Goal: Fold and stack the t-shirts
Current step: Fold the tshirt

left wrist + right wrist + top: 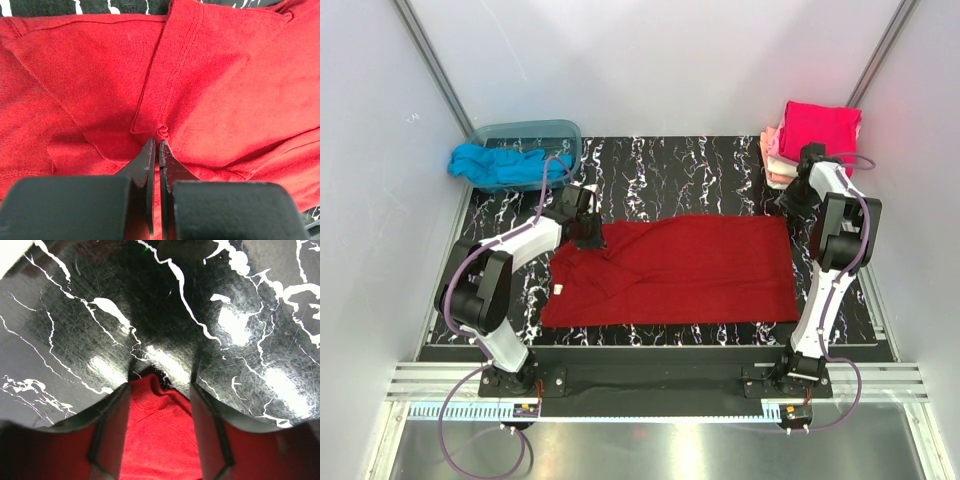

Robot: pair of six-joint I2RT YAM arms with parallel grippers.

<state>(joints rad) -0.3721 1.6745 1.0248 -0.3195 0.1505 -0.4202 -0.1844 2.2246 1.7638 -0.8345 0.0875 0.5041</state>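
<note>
Dark red short-sleeved cloth t-shirt (690, 270) is lying spread flat on the black, white-veined marble-pattern tabletop (670, 170). It is lying sideways: the collar end, with a small white neck tag (560, 290), is facing the left arm's side, and the hem end is facing the right arm's side.

Left gripper (586, 236) is being held down on the far-left corner of the shirt. In the left wrist view its fingers (147, 165) are being pressed together, and a small pucker of red cloth is being pinched at their tips, just beside a stitched seam.

Right gripper (790, 205) is being held low at the far-right corner of the shirt. In the right wrist view its fingers (112, 430) are being held spread, with a corner of red cloth lying between them and bare tabletop beyond. Whether the pads are touching the cloth cannot be told.

Folded magenta t-shirt (820, 125) is resting on top of a stack of pale pink, peach and white folded shirts (775, 165) at the far-right corner, just behind the right gripper.

Translucent blue-grey plastic tub (560, 133) is standing at the far-left corner. A crumpled turquoise t-shirt (495, 165) is being draped over its rim, partly hanging outside.
</note>
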